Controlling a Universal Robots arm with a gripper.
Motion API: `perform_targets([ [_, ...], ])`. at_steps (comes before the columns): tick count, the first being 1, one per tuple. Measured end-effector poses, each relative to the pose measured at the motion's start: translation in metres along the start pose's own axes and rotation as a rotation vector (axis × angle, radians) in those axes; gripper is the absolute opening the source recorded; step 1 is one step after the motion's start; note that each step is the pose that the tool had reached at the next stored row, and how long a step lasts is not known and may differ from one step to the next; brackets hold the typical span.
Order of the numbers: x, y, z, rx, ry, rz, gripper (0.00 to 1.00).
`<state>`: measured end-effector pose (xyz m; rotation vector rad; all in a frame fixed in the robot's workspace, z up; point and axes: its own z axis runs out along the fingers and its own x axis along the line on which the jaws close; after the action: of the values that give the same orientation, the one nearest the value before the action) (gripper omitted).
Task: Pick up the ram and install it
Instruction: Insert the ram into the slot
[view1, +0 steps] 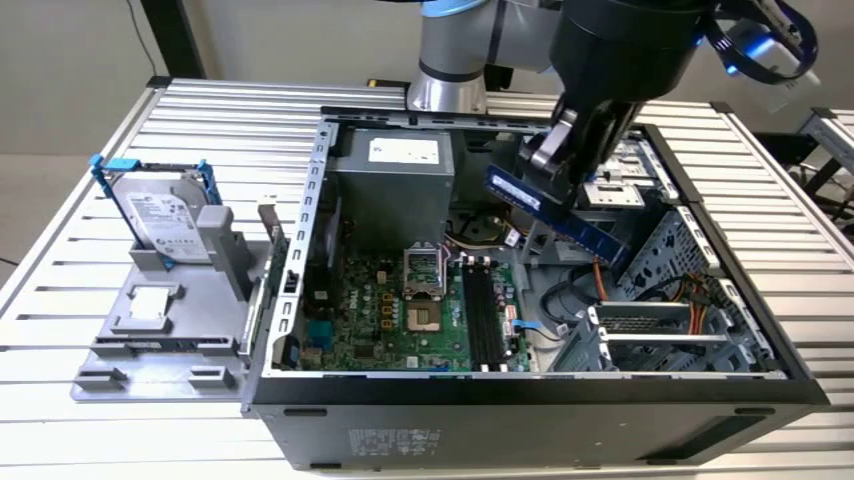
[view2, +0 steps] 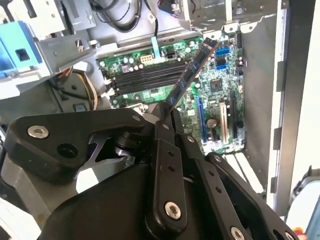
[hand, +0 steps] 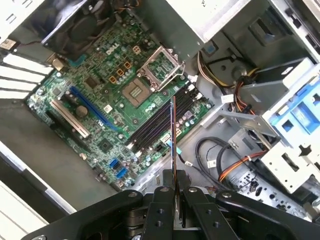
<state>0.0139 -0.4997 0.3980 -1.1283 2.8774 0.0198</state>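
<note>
- The black multi-link gripper (view1: 558, 150) on the arm has its fingers pressed together on the ram (view1: 554, 215), a long, thin dark blue-black circuit-board stick, holding it near its middle.
- In the second wrist view the ram (view2: 192, 72) juts out from the gripper (view2: 167, 112) at a slant, one end far from the fingertips and clear of everything beneath.
- In the first wrist view the ram (hand: 173, 135) is seen edge-on as a thin line running straight out from the gripper (hand: 175, 176).
- The stick hangs in the air, tilted, above the open grey metal computer case (view1: 534, 420), touching nothing but the fingers.
- Beneath the gripper lies the green motherboard (hand: 100, 95), flat on the case floor.
- The long black plastic slot rails (hand: 157, 122) sit on that board directly beyond the ram's far end as the first wrist view shows it; the ram is well apart from them, and all the rails look unfilled.
- A bundle of orange and yellow cables (hand: 235, 165) lies close under the gripper, beside a pale blue plastic drive cage (hand: 300, 115).
- Well away from the gripper, outside the case, a silver boxy hard drive in a blue frame (view1: 167, 215) stands upright on a grey holder on the white slatted metal table (view1: 80, 150).
</note>
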Motion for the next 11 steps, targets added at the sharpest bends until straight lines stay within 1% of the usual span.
perform_targets([
  [11, 0.0000, 0.0000, 0.0003, 0.0104, 0.0014, 0.200, 0.00],
])
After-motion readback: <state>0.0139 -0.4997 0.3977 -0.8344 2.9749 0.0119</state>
